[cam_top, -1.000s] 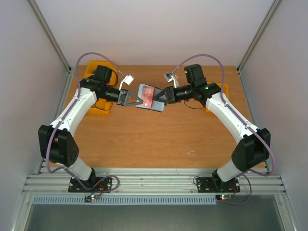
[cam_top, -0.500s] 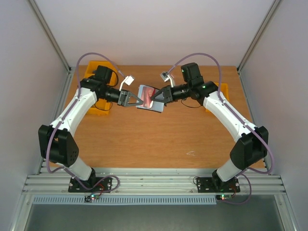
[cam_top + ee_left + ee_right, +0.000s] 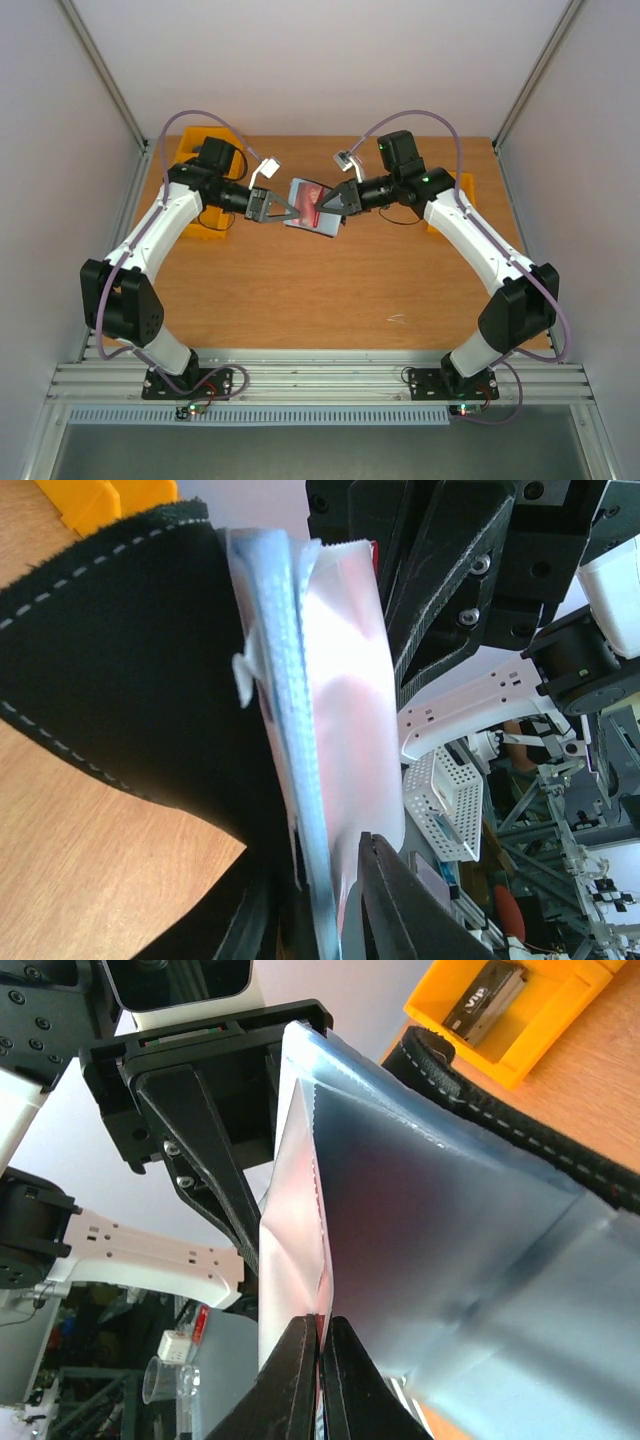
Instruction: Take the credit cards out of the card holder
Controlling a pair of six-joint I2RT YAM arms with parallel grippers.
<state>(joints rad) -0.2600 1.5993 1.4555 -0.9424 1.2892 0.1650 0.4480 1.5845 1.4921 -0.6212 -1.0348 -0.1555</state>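
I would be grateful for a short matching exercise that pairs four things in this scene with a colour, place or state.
Things:
1. card holder
2. right hand
3. yellow bin
4. table

Descriptions:
A. orange-brown wood
B. fingers pinched shut on a thin edge
C. black outside, blue-grey inside
D. contains a small black object

Pairs: 1-C, 2-B, 3-D, 4-A
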